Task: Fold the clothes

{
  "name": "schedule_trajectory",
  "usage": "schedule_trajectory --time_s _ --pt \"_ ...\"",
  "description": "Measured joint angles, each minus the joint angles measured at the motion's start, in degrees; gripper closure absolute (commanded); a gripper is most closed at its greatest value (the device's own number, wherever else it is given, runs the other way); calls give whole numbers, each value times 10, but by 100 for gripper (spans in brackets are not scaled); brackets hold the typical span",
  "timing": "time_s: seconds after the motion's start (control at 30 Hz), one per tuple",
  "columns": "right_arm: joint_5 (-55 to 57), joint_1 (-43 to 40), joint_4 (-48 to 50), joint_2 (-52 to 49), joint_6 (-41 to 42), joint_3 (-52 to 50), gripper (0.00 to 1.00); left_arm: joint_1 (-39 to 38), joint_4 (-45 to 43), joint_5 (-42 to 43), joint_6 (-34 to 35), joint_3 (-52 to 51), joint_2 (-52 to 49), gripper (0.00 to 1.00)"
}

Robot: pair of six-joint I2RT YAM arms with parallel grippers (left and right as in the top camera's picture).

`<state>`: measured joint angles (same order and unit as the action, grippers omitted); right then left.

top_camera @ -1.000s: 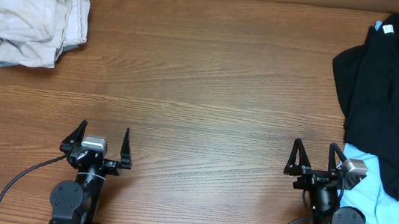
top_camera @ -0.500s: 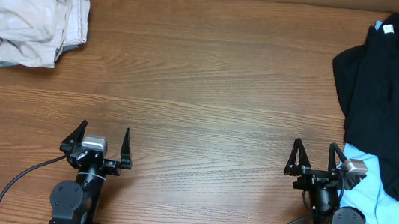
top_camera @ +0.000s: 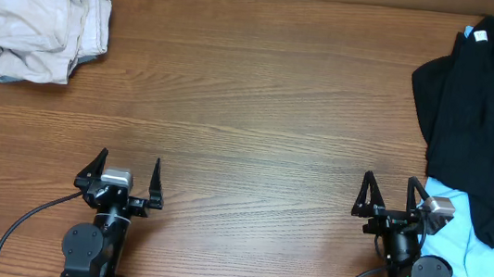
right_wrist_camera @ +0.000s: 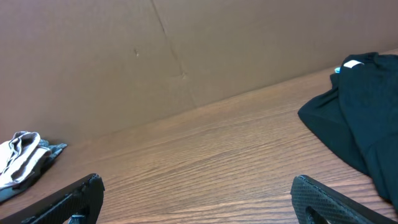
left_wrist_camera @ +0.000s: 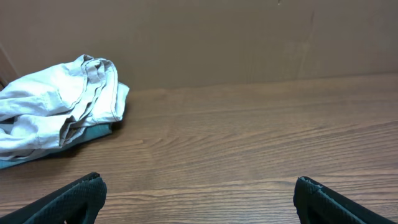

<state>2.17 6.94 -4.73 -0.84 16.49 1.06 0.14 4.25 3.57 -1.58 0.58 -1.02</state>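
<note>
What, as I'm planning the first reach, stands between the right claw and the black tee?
Nothing visible does: only wooden table lies between the open right claw and the black tee, which lies over a blue tee.

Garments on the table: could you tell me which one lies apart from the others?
The cream garment, bunched in the far left corner; the black T-shirt and light-blue tee overlap at the right edge.

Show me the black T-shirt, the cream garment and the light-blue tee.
black T-shirt (top_camera: 486,128), overhead view, middle of its body.
cream garment (top_camera: 31,25), overhead view, middle of the bundle.
light-blue tee (top_camera: 455,239), overhead view, part below the black shirt.
</note>
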Motion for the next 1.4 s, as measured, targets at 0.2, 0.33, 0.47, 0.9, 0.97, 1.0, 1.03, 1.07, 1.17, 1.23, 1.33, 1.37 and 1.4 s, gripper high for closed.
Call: schedule_trajectory --time_s 0.2,0.33,0.47,0.9,0.97,1.0,1.03,1.07,1.17,1.23,1.33,1.37,1.4 --pt "0 0 0 0 0 0 0 0 0 0 0 0 0 0" --pt "0 0 0 0 0 0 0 0 0 0 0 0 0 0" --pt "2 0 0 0 0 0 0 0 0 0 0 0 0 0" --pt "2 0 0 0 0 0 0 0 0 0 0 0 0 0" --pt "2 0 0 0 0 0 0 0 0 0 0 0 0 0" --pt "2 0 0 0 0 0 0 0 0 0 0 0 0 0" --pt "2 0 0 0 0 0 0 0 0 0 0 0 0 0" --pt "2 0 0 0 0 0 0 0 0 0 0 0 0 0" --pt "2 0 0 0 0 0 0 0 0 0 0 0 0 0" --pt "2 0 2 0 0 0 0 0 -3 6 2 0 0 0" --pt "-16 0 24 0 0 0 0 0 -19 47 12 -1 0 0" --pt "-25 0 34 0 0 0 0 0 -27 67 16 -1 0 0" --pt "-34 0 43 0 0 0 0 0 -34 88 20 -1 0 0"
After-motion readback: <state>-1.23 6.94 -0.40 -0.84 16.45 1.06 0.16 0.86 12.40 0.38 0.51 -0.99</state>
